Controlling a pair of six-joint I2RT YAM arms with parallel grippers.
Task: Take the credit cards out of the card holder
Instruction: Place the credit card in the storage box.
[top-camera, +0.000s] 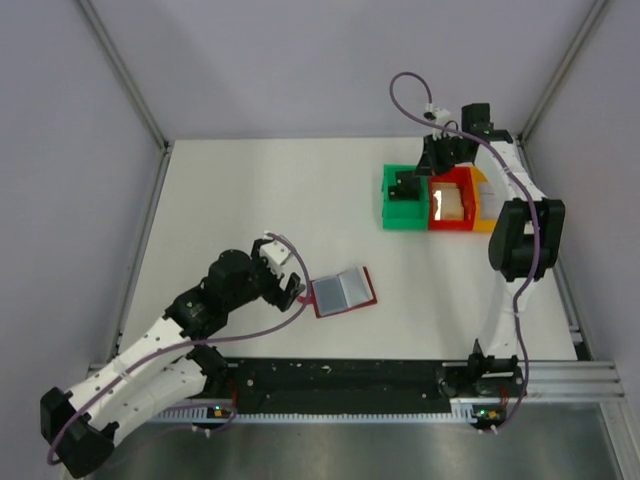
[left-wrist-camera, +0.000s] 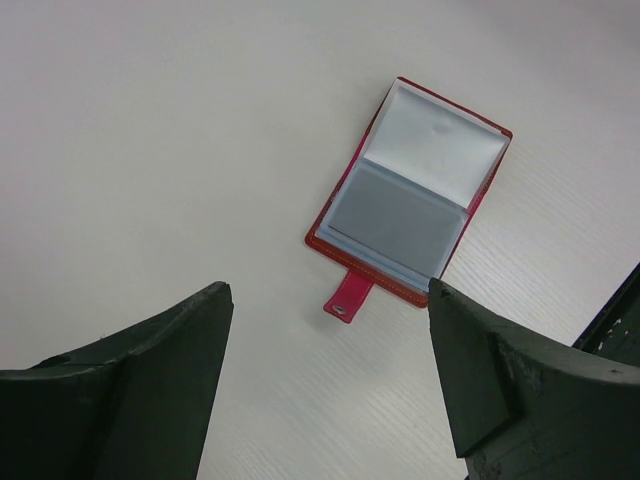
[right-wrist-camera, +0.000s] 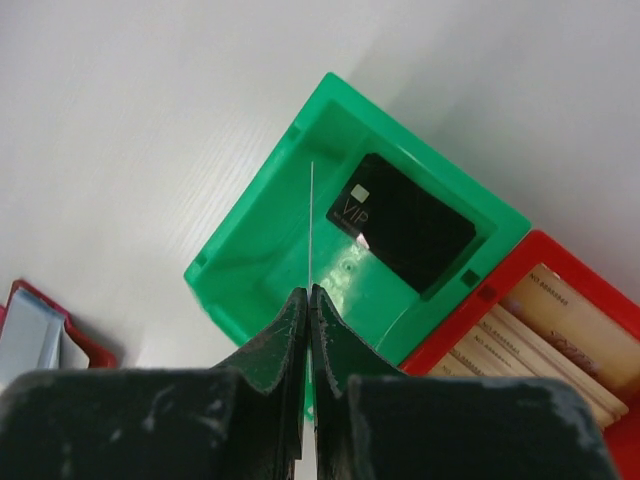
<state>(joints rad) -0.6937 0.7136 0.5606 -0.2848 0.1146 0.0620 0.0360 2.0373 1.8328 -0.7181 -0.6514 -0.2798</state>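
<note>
The flat maroon card holder (left-wrist-camera: 405, 190) lies just beyond the wide-open left pincer (left-wrist-camera: 328, 290), while its wrist view shows the right pincer (right-wrist-camera: 309, 292) pinching a thin card (right-wrist-camera: 311, 220) edge-on.

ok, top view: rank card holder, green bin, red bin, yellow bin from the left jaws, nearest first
1. card holder, beside the left jaws
2. green bin, far right, row's left end
3. red bin, mid-row
4. yellow bin, row's right end
</note>
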